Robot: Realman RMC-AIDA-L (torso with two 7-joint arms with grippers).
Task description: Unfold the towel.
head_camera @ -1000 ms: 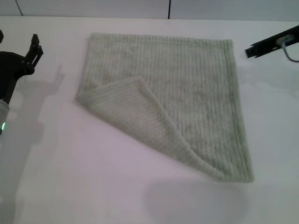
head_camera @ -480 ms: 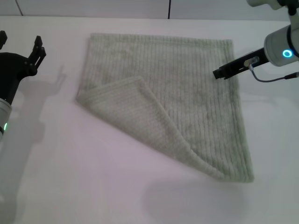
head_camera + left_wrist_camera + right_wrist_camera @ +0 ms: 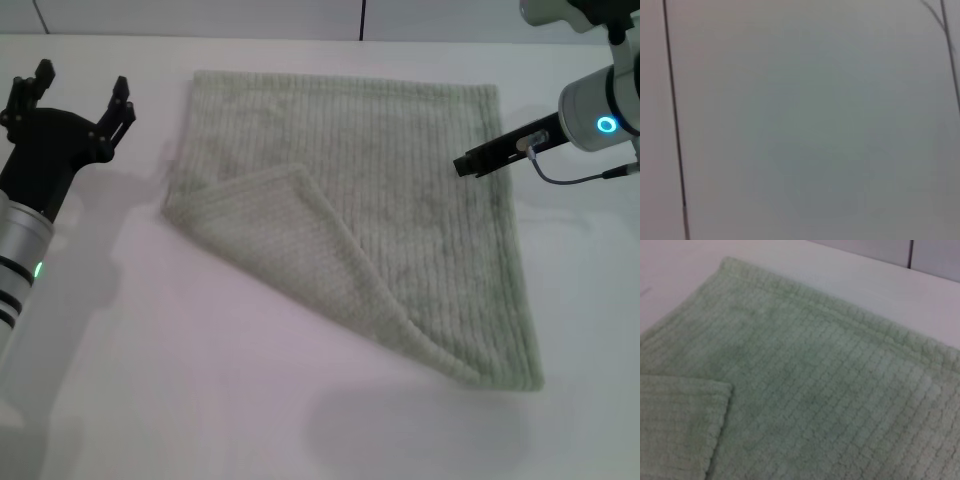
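Towel [image 3: 400,190]: one corner folded over | left gripper [image 3: 78,100] spread, empty, beside it | right gripper [image 3: 480,160] above far edge, opening unclear | risk: pinching both layers drags cloth.

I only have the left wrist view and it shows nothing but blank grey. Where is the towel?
Observer: The towel lies flat on the white table, to the right of the left gripper.
Operator: Is it fully unfolded?
Observer: No. Its near-left corner is folded over onto the cloth.
Operator: Is my gripper ready?
Observer: Its fingers are spread open, holding nothing, clear of the towel's left edge.
Operator: And the right arm?
Observer: The right gripper hangs over the towel's right edge.
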